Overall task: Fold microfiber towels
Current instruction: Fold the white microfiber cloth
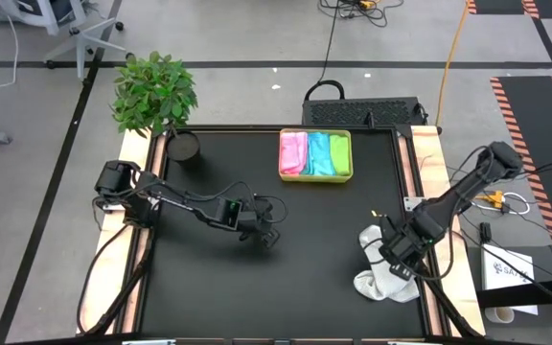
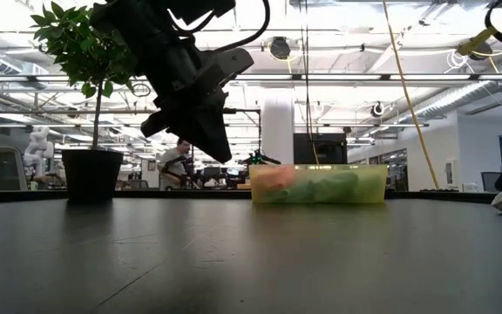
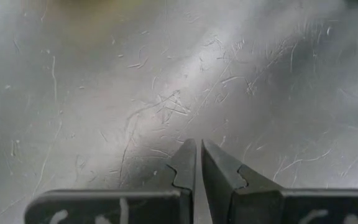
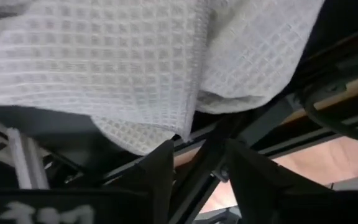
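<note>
No lettering reads clearly anywhere. A white sheet [image 1: 508, 271] beside the table carries dark print too small to decipher.

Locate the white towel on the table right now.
In the high view the white towel lies crumpled at the table's near right corner, under the right gripper, far from the tray.

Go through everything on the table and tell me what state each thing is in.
White towel: crumpled, unfolded, at the table's right edge.
Pink, teal and green towels: folded, side by side in the tray.
Left gripper: jaws shut, empty, above bare table.
Right gripper: jaws open over the white towel.
Potted plant: upright.
</note>
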Available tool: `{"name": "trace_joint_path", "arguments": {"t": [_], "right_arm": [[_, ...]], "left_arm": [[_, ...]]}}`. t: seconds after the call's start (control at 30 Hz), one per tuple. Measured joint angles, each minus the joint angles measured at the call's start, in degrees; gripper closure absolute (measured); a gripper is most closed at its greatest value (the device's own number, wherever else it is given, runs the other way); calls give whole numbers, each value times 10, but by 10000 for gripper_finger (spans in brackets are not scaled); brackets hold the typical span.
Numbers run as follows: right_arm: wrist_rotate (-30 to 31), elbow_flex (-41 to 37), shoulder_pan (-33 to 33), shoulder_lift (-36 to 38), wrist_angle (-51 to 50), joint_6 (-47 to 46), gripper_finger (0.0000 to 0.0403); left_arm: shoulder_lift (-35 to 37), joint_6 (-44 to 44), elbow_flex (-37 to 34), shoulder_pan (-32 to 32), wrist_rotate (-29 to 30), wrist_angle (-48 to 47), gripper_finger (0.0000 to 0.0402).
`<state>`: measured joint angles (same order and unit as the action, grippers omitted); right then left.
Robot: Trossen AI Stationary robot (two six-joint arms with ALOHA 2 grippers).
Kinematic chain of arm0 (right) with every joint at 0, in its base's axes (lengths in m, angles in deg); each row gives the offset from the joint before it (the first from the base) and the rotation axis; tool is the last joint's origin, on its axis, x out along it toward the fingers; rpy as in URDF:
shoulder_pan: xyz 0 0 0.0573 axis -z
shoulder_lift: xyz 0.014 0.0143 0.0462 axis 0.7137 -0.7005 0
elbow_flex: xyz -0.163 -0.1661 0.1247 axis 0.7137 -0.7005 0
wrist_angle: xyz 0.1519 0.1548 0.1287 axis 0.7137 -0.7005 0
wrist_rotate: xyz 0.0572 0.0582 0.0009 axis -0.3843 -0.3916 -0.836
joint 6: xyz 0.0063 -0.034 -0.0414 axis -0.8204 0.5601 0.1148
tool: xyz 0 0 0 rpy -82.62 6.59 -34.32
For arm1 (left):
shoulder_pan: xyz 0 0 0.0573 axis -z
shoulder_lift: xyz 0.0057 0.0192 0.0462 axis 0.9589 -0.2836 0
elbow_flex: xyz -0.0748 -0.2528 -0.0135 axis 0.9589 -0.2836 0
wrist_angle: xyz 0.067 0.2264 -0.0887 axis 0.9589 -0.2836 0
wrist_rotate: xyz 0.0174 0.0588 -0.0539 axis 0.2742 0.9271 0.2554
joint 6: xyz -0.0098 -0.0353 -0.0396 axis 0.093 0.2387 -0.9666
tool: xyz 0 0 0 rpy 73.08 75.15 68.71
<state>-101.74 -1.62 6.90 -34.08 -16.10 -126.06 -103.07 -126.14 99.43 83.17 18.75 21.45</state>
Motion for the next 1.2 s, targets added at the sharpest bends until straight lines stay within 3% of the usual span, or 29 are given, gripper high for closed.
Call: {"name": "trace_joint_path", "arguments": {"t": [0.43, 0.77, 1.2], "right_arm": [[-3, -95, -52, 0, 89, -73, 233], [-3, -160, -53, 0, 247, -100, 233], [16, -177, -53, 0, 431, -117, 234]], "left_arm": [[0, 2, 0, 0, 0, 0, 376], [0, -1, 0, 0, 0, 0, 376], [0, -2, 0, 0, 0, 0, 376]]}}
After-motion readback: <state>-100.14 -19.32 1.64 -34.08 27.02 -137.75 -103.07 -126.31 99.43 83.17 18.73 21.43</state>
